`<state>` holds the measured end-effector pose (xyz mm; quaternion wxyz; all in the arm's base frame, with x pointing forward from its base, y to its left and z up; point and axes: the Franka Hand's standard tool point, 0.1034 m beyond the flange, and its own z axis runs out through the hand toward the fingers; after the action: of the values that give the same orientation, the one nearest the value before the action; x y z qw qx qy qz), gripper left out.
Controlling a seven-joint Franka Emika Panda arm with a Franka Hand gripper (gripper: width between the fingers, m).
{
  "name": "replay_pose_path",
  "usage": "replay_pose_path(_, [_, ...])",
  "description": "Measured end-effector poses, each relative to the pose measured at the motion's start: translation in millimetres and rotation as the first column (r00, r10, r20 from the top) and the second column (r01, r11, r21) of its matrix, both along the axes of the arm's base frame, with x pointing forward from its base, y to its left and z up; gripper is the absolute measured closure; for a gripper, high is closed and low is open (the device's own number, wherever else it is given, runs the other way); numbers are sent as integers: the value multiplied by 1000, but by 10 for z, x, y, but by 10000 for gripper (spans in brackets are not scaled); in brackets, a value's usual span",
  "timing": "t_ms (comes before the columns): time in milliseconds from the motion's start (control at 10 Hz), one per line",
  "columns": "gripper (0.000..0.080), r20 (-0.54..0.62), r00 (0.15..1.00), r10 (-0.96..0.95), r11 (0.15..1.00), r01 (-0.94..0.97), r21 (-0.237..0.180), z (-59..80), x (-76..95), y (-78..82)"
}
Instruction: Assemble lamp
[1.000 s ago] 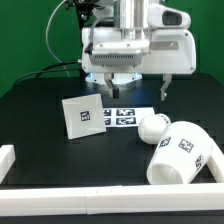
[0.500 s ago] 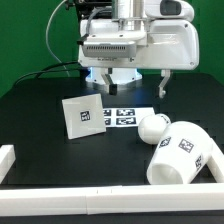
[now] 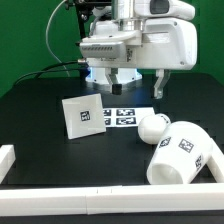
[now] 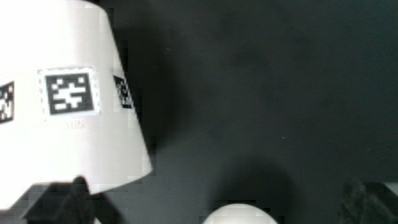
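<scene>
- Green backdrop behind, black bench point(image 3: 40, 120) in front, with a white rail point(image 3: 70, 200) along its front edge and a short piece of rail at the front corner on the exterior view's left.
- The gripper point(image 3: 125, 88) hangs above the rear middle of the bench, clear of the surface, under the arm's big white body.
- Its jaws stand wide apart and hold nothing; in the wrist view the dark fingertips point(image 4: 54, 200) show far from one another, with black bench between them.
- The lamp lies in three loose parts, none joined.
- The base point(image 3: 83, 116), a flat white square with one tag, sits near the middle of the bench, turned at a slant.
- The marker board point(image 3: 125, 116) lies flat just beside the base, on the exterior view's right of it.
- The bulb point(image 3: 152, 126) rests beyond the marker board's corner, toward the bench's right edge in the exterior view.
- The shade point(image 3: 185, 155) lies on its side, tag upward, near the front corner on the exterior view's right, just beside the bulb; whether the two touch I cannot tell.
</scene>
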<state>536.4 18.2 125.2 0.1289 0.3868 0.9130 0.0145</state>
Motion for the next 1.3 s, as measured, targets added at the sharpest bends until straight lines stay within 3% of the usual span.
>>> replay_pose_path(200, [101,27,962,-273,959,270,89,91,148,-25])
replay_pose_path(300, [101,15,876,-482,866,473,161,120,186,-20])
replay_pose_path(400, [101,-24,759,-651,740,641,203,130,194,-11])
replay_pose_path(500, [101,-63,632,-772,608,765,212,146,202,5])
replay_pose_path(600, [101,-78,557,-827,532,820,212,155,204,41])
replay_pose_path(700, [101,-70,595,-801,566,790,236,145,201,64])
replay_pose_path(1100, [101,-135,369,-919,324,906,271,126,187,92])
replay_pose_path(1200, [101,-156,298,-942,247,928,279,130,197,97])
replay_pose_path(1300, [101,-201,147,-968,86,955,284,180,321,81])
